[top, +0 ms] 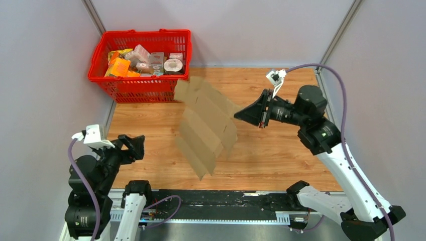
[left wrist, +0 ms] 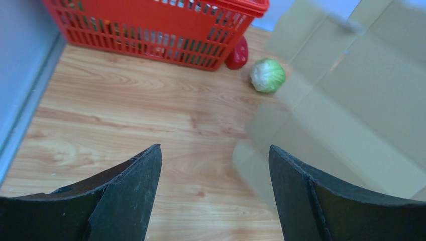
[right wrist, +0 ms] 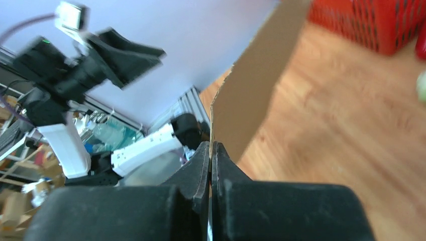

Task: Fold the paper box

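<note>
1. Between your right gripper's (right wrist: 211, 150) clamped jaws: one edge of the box (top: 206, 128), which hangs flat, unfolded.
2. Ahead of your left gripper (left wrist: 215, 150), spread wide and empty: box untouched. All folding remains, by my judgement.

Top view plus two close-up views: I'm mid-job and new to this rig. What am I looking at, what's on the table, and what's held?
These are two robot arms bolted at the near edge of a wooden table. The wide picture is from a fixed camera above and behind them. The other two are from wrist cameras, so the dark wedges at the bottom are part of that arm. The right gripper is shut on an edge of the flat, creased brown cardboard box and holds it up, tilted. The left gripper is open and empty, apart from the box. At the far left stands a red plastic mesh basket of small printed packages. The left wrist view also shows a green cabbage near the basket.
</note>
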Motion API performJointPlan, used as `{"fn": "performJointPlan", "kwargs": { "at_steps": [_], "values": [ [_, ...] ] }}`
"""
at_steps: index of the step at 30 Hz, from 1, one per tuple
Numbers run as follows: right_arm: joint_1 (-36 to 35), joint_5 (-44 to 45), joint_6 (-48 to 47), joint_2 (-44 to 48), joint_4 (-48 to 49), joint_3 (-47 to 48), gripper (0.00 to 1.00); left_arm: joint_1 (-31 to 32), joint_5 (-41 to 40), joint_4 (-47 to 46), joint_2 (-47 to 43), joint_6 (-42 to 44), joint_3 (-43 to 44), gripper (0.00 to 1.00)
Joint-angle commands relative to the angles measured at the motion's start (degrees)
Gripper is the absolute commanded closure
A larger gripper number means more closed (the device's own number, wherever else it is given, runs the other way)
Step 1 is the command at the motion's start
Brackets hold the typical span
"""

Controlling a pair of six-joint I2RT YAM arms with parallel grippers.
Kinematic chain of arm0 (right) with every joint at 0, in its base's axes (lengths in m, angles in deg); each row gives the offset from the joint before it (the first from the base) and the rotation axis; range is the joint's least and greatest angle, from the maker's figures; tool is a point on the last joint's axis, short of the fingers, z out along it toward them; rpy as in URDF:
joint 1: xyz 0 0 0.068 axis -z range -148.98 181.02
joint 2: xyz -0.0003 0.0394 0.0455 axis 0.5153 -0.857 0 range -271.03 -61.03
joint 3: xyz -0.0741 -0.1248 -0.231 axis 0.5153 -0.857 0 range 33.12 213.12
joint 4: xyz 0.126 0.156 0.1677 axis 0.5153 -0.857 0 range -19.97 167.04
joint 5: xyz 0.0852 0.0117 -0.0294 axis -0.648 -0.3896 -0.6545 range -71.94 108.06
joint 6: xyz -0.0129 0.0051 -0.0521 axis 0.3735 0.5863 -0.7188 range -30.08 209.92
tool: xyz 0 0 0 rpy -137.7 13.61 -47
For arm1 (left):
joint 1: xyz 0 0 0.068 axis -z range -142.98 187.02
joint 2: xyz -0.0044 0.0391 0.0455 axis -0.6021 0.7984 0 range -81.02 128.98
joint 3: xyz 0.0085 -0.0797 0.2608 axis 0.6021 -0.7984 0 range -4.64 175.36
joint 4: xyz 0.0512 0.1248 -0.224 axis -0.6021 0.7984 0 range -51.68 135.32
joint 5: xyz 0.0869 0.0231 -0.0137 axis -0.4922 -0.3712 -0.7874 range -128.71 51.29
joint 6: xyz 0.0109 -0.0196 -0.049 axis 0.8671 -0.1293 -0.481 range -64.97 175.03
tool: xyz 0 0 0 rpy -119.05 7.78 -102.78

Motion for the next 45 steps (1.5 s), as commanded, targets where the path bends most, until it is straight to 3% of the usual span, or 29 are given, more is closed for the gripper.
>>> {"fn": "performJointPlan", "kwargs": {
  "at_steps": [1, 4, 10, 14, 18, 22, 33, 36, 41, 45],
  "values": [
    [0.0, -2.9, 2.8, -1.1, 1.0, -11.4, 1.00, 0.4, -6.6, 4.2, 0.1, 4.6, 2.1, 0.14],
    [0.6, 0.3, -3.6, -6.6, -3.1, -14.2, 1.00, 0.5, -3.7, 1.5, -0.1, 5.1, -1.3, 0.13],
    [2.9, 1.6, -15.9, -19.7, -2.7, -15.8, 1.00, 0.4, 9.7, -6.7, 2.8, 3.6, -12.0, 0.08],
    [3.3, 0.6, -20.8, -32.5, -6.8, -10.6, 1.00, 0.4, 19.5, -14.5, 9.7, 1.0, -18.7, 0.08],
    [3.2, 1.1, -22.2, -35.5, -6.7, -8.3, 1.00, 0.5, 23.7, -24.1, 19.3, -1.9, -22.1, 0.14],
    [3.2, -1.5, -22.8, -36.7, -5.7, -7.3, 1.00, 3.8, 21.0, -27.8, 28.3, -2.5, -20.9, 0.18],
    [5.5, -3.0, -23.4, -35.3, -3.1, -9.3, 1.00, 16.5, 6.7, -22.2, 51.4, 2.8, -8.8, 0.42],
    [5.7, -3.6, -23.1, -34.7, -1.8, -10.1, 1.00, 18.4, 3.4, -21.3, 52.7, 3.2, -9.1, 0.41],
    [5.7, -4.7, -23.1, -35.6, -1.4, -10.0, 1.00, 19.5, 7.1, -23.7, 55.2, 2.2, -8.5, 0.27],
    [5.7, -6.1, -22.9, -35.4, -0.6, -9.9, 1.00, 20.1, 9.6, -22.3, 60.3, 1.8, -5.2, 0.27]
  ]
}}
